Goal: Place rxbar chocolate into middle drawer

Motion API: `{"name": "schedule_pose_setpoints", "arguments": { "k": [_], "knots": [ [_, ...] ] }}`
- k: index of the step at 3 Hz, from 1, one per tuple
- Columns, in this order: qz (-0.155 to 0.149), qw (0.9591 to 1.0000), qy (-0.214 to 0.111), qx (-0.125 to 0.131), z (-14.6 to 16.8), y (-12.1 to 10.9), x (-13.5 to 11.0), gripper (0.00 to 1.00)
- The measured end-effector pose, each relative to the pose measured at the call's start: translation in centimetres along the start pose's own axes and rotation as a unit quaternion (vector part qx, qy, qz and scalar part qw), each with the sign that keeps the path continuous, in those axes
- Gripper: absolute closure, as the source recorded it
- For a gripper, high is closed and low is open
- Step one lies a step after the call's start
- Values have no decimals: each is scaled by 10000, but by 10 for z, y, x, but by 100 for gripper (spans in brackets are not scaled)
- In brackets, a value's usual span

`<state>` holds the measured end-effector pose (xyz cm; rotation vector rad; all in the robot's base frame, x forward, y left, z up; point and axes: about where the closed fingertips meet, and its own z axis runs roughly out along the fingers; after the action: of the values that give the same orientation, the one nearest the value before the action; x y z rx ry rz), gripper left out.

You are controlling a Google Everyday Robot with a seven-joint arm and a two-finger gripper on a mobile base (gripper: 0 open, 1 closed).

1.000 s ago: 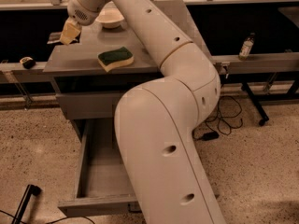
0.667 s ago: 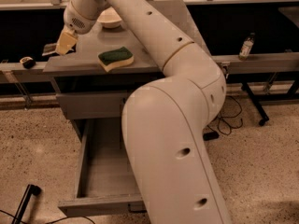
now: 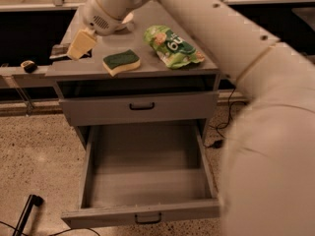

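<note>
While the hand (image 3: 80, 44) hovers at the counter's (image 3: 147, 69) left edge, the rxbar chocolate (image 3: 60, 52) is held in its fingers. Sponge (image 3: 121, 62) and green bag (image 3: 172, 45) sit rightward, and the middle drawer (image 3: 142, 213) stands open below.

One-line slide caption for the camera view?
Cream gripper at left edge of grey cabinet top, near green-topped yellow sponge and green snack bag; wide grey metal middle drawer open and empty.
</note>
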<state>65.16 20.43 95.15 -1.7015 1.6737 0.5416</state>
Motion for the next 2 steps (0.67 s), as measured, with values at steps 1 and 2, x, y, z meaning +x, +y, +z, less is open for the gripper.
{"name": "schedule_pose_setpoints", "arguments": {
  "k": [1, 2],
  "knots": [
    [-142, 9960, -737, 487, -71, 59, -57, 100],
    [-256, 9873, -1302, 876, -120, 130, -100, 100]
  ]
}}
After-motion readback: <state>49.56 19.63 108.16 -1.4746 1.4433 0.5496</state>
